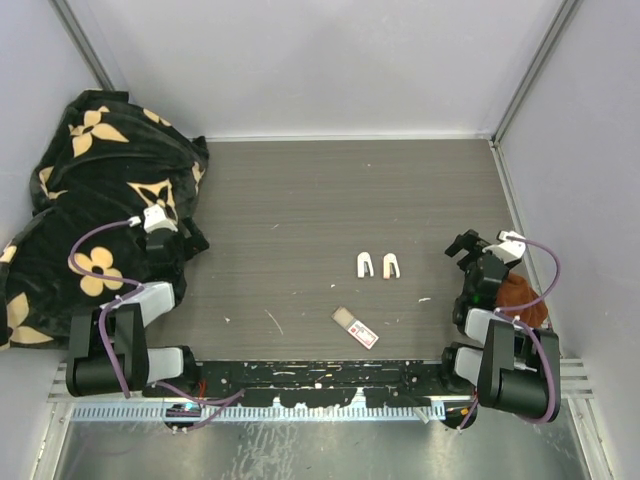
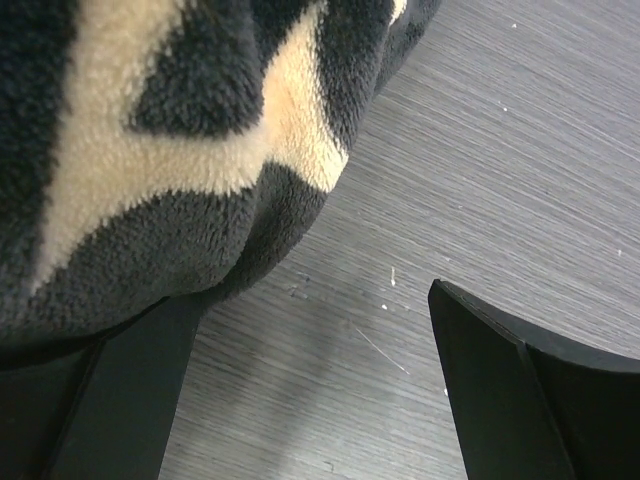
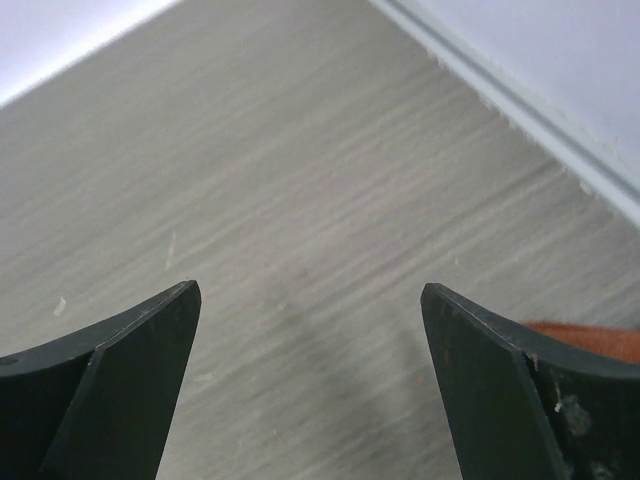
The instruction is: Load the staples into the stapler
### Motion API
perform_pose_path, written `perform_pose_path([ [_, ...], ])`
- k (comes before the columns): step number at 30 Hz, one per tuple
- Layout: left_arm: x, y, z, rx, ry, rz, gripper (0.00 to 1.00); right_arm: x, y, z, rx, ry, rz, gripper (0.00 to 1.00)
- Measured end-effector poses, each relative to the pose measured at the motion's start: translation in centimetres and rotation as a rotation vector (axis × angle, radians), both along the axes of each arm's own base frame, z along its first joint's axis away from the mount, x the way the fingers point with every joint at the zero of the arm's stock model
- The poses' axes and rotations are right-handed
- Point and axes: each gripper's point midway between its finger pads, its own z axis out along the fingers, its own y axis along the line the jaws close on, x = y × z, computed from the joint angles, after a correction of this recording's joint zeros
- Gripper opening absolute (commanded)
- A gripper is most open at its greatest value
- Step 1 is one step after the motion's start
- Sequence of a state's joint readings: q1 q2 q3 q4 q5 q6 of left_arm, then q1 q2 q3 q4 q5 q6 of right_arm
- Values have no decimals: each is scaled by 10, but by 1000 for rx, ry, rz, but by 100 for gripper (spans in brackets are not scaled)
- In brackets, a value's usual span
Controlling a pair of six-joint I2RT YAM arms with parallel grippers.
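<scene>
The left end effector [image 2: 310, 330] and right end effector [image 3: 308, 290] gape empty at the desk's [image 1: 300, 200] sides, the staples box [image 1: 355, 327] lying near two white staplers [image 1: 366, 264].

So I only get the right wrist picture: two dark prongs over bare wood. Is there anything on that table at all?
Observer: Yes. The top camera shows two small white staplers lying side by side on the table, to the left of your right gripper.
Operator: And the staples for them?
Observer: A small staple box with a red-and-white label lies nearer the arm bases, apart from the staplers.
Operator: What about the other arm?
Observer: The left gripper stands open at the far left, at the edge of a black-and-cream blanket, gripping nothing.
</scene>
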State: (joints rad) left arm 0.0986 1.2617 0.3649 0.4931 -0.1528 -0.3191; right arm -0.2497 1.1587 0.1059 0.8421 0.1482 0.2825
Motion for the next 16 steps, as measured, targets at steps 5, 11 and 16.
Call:
perform_pose_path([
  [5,6,1,2,37,-27,0,98,5,-4,26,-36,-91,-10,97],
  [11,7,2,4,48,-53,6,98,6,-3,25,-36,-93,-10,97],
  [16,8,4,4,58,-55,17,98,6,0,4,-20,-27,0,97],
])
